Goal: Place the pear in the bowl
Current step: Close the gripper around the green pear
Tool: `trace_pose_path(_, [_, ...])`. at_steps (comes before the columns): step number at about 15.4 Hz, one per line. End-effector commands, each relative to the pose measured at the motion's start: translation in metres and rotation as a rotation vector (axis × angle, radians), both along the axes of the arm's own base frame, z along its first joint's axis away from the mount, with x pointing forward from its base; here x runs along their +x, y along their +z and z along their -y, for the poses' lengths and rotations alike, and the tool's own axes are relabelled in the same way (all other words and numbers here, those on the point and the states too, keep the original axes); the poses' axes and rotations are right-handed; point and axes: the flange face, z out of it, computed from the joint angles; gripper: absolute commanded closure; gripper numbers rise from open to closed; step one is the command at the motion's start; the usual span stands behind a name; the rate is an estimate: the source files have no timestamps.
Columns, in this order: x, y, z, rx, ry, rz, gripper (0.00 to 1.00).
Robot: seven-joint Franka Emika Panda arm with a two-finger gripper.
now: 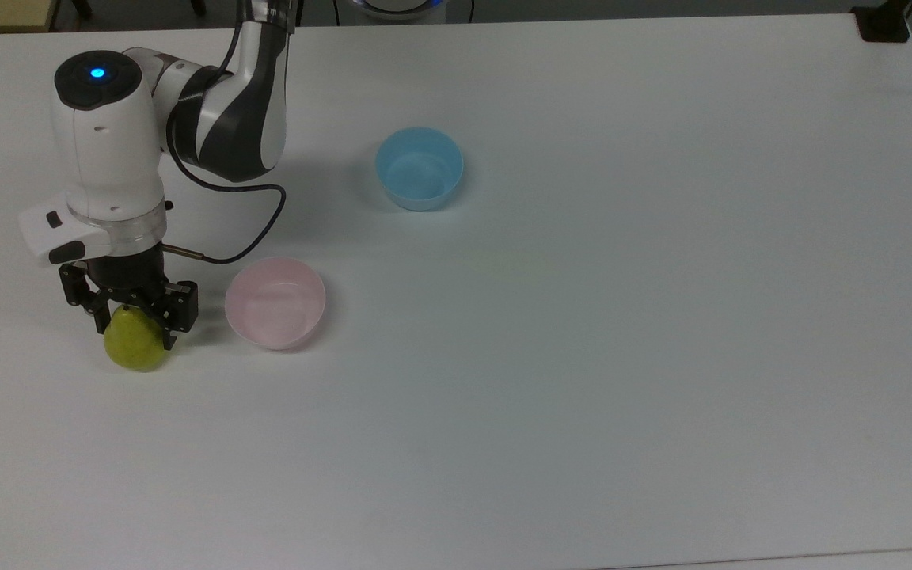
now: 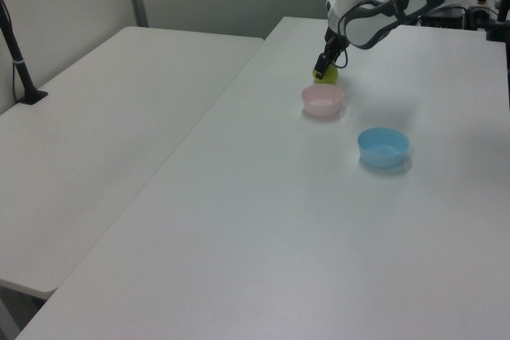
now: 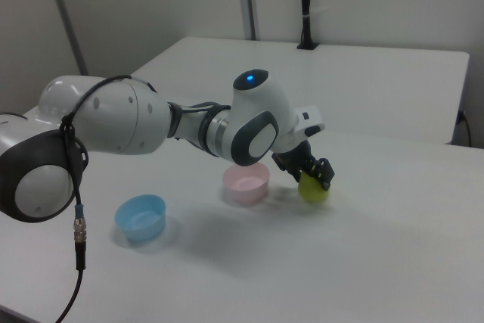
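Observation:
The yellow-green pear (image 1: 136, 347) stands on the white table at the top view's left, just left of the pale pink bowl (image 1: 275, 303). My gripper (image 1: 131, 326) is lowered over the pear's top, open, with one black finger on each side of the fruit. The pink bowl holds nothing. In the left view the pear (image 2: 326, 76) peeks out behind the gripper (image 2: 322, 69), beyond the bowl (image 2: 323, 99). From the right view, the gripper (image 3: 310, 175) sits on top of the pear (image 3: 314, 190), with the bowl (image 3: 246, 182) to its left.
A light blue bowl (image 1: 419, 168) stands further back on the table, to the right of the arm. A black cable (image 1: 258, 229) loops from the wrist toward the pink bowl. A black clamp (image 1: 883, 24) sits at the table's far right corner.

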Motion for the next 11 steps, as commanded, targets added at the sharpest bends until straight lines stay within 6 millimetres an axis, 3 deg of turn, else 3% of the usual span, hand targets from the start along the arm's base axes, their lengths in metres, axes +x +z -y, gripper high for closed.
trace_pose_path(1, [0.004, 0.0, 0.0, 0.002, 0.008, 0.023, 0.41])
trace_pose_path(2, [0.004, 0.0, 0.001, 0.005, 0.003, 0.024, 0.56])
trace_pose_path(4, [0.004, 0.001, 0.0, 0.005, 0.004, 0.027, 0.72])
trace_pose_path(9, [0.004, 0.016, 0.002, -0.001, 0.003, 0.044, 0.77])
trace_pose_path(11, [0.001, 0.04, 0.001, -0.005, 0.004, 0.065, 0.77])
